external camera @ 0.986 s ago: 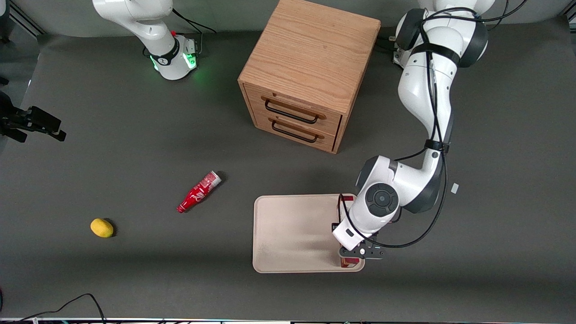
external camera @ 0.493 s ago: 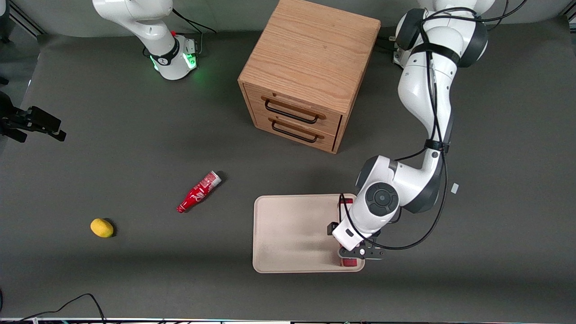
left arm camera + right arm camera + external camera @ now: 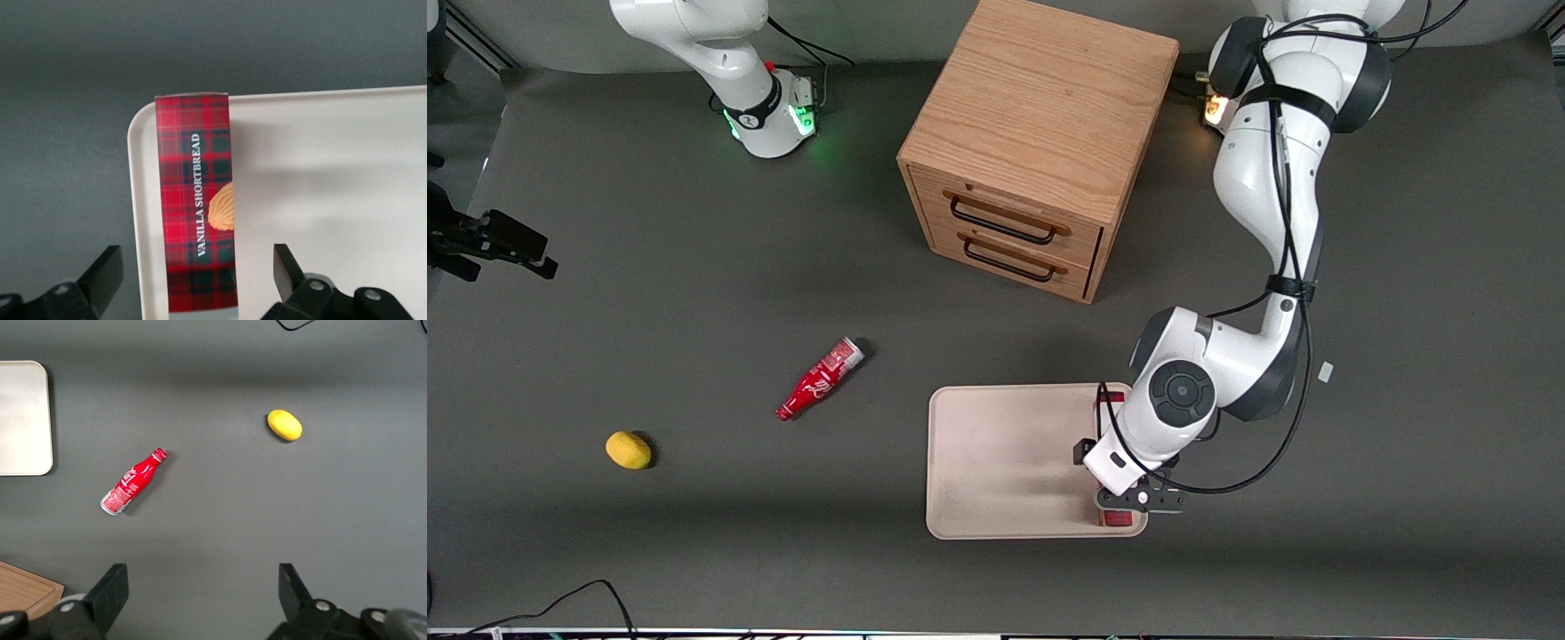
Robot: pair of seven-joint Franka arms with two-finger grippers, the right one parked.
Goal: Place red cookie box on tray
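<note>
The red cookie box (image 3: 197,220), red tartan with a pictured biscuit, lies flat on the cream tray (image 3: 333,200) along the tray's edge toward the working arm's end of the table. In the front view my arm hides most of the box; red ends of the box (image 3: 1119,520) show on the tray (image 3: 1005,462). My left gripper (image 3: 1123,462) hovers over the box. In the wrist view the gripper (image 3: 197,252) is open, one finger (image 3: 107,273) on each side of the box, neither touching it.
A wooden two-drawer cabinet (image 3: 1040,142) stands farther from the front camera than the tray. A small red bottle (image 3: 820,380) and a yellow lemon (image 3: 628,450) lie toward the parked arm's end of the table; both show in the right wrist view, the bottle (image 3: 132,482) and the lemon (image 3: 285,425).
The gripper's fingers have spread apart and let go of the box, which now rests on the tray. A light at the working arm's base has turned orange.
</note>
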